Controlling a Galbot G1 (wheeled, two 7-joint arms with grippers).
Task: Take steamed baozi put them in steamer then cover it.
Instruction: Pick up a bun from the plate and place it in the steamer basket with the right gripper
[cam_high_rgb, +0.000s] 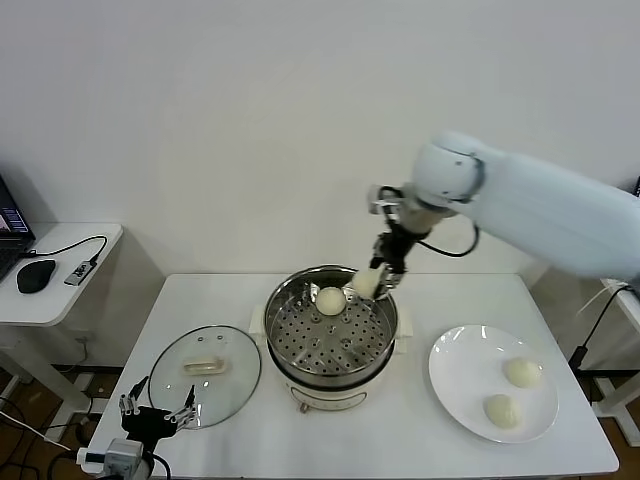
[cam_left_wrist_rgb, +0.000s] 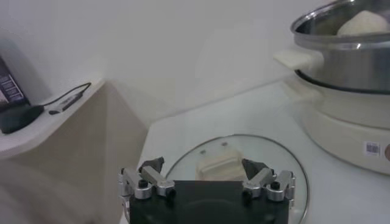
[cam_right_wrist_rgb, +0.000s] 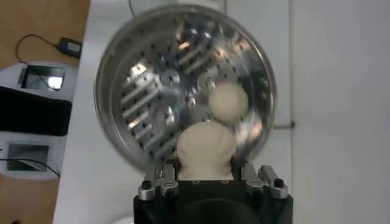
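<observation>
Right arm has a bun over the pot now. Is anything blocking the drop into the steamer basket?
Nothing visible does. The right gripper holds a baozi above the far rim of the steamer, which is uncovered; the cover lies on the table beside it. One bun already sits inside, with bare basket floor around it.

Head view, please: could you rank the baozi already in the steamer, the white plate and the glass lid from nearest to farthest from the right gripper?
Measured from the right gripper, shut on a baozi over the steamer's far rim:
1. Baozi in the steamer, just to its left.
2. White plate, on the table's right side, toward the robot.
3. Glass lid, flat on the table's left side.
</observation>
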